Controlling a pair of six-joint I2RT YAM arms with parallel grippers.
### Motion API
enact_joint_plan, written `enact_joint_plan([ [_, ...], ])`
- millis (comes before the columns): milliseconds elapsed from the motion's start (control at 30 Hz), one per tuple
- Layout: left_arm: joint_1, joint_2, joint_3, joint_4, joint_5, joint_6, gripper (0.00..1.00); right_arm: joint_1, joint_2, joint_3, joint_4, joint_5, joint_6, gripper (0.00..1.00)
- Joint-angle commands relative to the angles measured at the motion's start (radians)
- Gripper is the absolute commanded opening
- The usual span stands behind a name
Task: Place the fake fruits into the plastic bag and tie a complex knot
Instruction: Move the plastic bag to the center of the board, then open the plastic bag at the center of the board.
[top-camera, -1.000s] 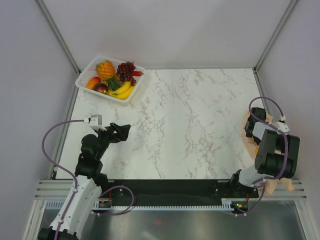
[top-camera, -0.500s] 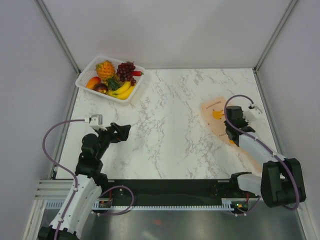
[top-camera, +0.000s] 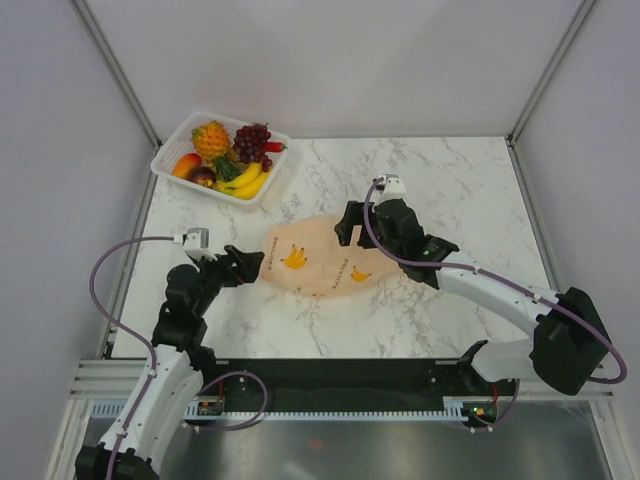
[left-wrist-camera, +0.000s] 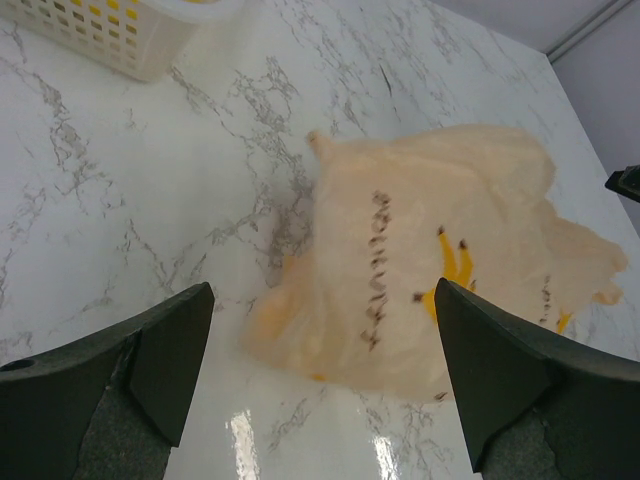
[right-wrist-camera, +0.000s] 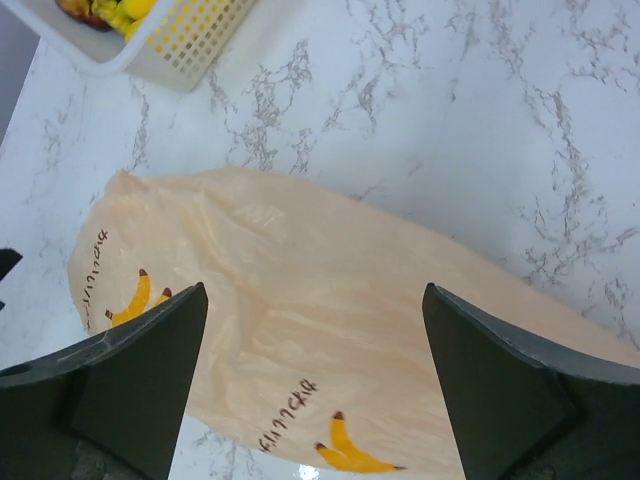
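Just changed: plastic bag (top-camera: 318, 263) hauled by the right arm from the table's (top-camera: 450, 170) right edge to left of centre, all within a second.
Bag state: flat and crumpled on the marble between the two grippers, banana prints up; seemingly empty; no knot.
Right gripper (top-camera: 346, 224): over the bag's far right part, jaws spread wide, pinching nothing.
Left gripper (top-camera: 247, 263): just beside the bag's left end, jaws likewise wide apart, holding nothing; barely shifted over that second.
Fake fruits (top-camera: 228, 153): all in the white basket (top-camera: 262, 196) at the far left corner, well apart from the bag.
Meaning for the task: bag now within reach of both arms; probably next, finding and opening the mouth, then fruit transfers; tying a long way off.
Only from above: both arms, basket and bag in one layout.
Only from the left wrist: a small pointed tab at the bag's far end, glare on the marble in front.
Only from the right wrist: smooth translucent sheet spanning the gap between the fingers (right-wrist-camera: 130, 370); basket corner with yellow fruit at top left.
Undecided: whereabouts of mouth and handle strips, unclear in every view.
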Motion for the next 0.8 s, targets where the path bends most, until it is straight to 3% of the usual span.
enact_joint_plan([
  [0, 0.0, 0.017, 0.022, 0.05, 0.031, 0.033, 1.0, -0.004, 0.0, 0.057, -0.002, -0.126, -0.221, 0.98],
  [100, 0.0, 0.028, 0.024, 0.055, 0.035, 0.031, 1.0, -0.01, 0.011, 0.095, -0.04, -0.145, -0.321, 0.98],
  [333, 0.0, 0.05, 0.026, 0.067, 0.046, 0.023, 1.0, -0.152, 0.224, 0.238, -0.032, -0.675, -0.474, 0.97],
  [467, 0.001, 0.043, 0.029, 0.058, 0.035, 0.026, 1.0, -0.151, 0.437, 0.412, -0.074, -0.862, -0.566, 0.98],
  [633, 0.0, 0.01, 0.026, 0.035, 0.012, 0.025, 1.0, -0.105, 0.572, 0.494, -0.102, -0.987, -0.64, 0.98],
  [733, 0.001, -0.006, 0.024, 0.031, 0.014, 0.025, 1.0, -0.087, 0.592, 0.482, -0.114, -1.017, -0.668, 0.89],
  [767, 0.001, -0.004, 0.024, 0.031, 0.014, 0.025, 1.0, -0.082, 0.592, 0.467, -0.115, -1.016, -0.678, 0.76],
])
